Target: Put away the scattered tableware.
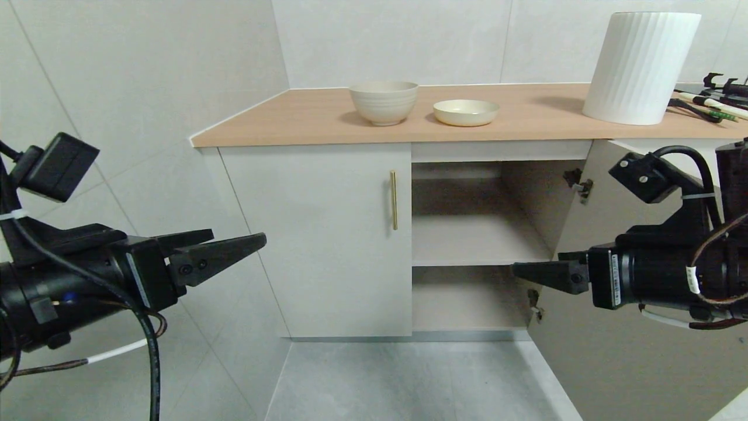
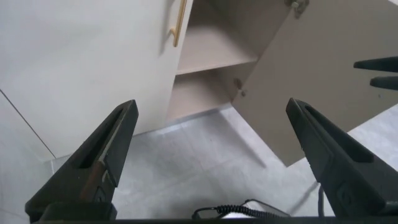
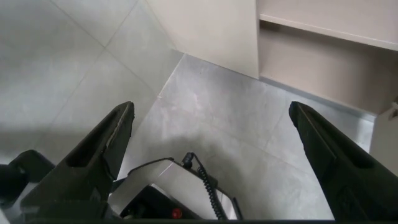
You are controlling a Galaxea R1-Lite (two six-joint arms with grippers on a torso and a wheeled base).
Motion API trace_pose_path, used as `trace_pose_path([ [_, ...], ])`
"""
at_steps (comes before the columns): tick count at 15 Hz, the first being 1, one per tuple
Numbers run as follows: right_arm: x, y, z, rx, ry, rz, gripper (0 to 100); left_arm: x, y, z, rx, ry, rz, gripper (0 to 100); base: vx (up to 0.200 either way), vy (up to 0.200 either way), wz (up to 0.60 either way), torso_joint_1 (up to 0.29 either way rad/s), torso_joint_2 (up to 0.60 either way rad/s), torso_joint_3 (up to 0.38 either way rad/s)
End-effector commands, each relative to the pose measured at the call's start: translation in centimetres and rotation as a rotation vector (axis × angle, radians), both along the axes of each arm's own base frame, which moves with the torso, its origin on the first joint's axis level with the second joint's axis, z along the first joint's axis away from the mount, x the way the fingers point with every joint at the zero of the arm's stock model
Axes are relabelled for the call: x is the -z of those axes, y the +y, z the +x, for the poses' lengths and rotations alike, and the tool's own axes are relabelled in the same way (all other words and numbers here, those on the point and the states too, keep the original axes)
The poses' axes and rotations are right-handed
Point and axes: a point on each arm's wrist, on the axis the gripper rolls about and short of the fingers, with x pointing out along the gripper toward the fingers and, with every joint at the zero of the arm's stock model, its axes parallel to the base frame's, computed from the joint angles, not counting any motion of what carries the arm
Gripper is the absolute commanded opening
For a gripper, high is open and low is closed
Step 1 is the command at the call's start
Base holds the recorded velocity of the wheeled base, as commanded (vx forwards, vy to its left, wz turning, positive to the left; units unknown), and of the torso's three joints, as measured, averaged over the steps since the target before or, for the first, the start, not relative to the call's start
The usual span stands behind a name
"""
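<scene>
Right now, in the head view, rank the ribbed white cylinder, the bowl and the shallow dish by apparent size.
Ribbed white cylinder: largest by far.
Bowl: second.
Shallow dish: smallest, about as wide as the bowl but flatter.

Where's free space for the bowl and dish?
The upper shelf and lower shelf beside the open door are bare. The counter is free left of the bowl, and between the dish and white cylinder. Crowded: utensils right of the cylinder.
</scene>
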Motion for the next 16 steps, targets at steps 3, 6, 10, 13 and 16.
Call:
trace_pose_path([
  [3,-1.03,-0.72,-1.17,-0.002,-0.032,0.02,100,-0.1,0.0,-0.01,0.0,-0.004,-0.002,100,0.0,0.0,0.0,0.0,0.0,0.0],
  [6,-1.15,-0.82,-1.34,-0.002,-0.037,0.024,100,-0.12,-0.02,0.03,0.003,-0.008,0.004,100,0.0,0.0,0.0,0.0,0.0,0.0],
  [10,-1.08,-0.78,-1.33,-0.005,-0.034,0.023,100,-0.22,-0.03,0.08,0.005,-0.008,0.004,100,0.05,0.0,0.0,-0.001,0.0,0.001],
  [13,-1.08,-0.75,-1.35,-0.006,-0.034,0.023,100,-0.29,-0.02,0.05,0.005,-0.011,0.003,100,0.2,0.0,0.0,0.005,0.0,-0.002],
  [16,-1.08,-0.75,-1.35,-0.006,-0.034,0.023,100,-0.46,-0.03,0.07,0.003,-0.016,0.002,100,0.2,0.0,0.0,0.006,0.0,-0.006],
])
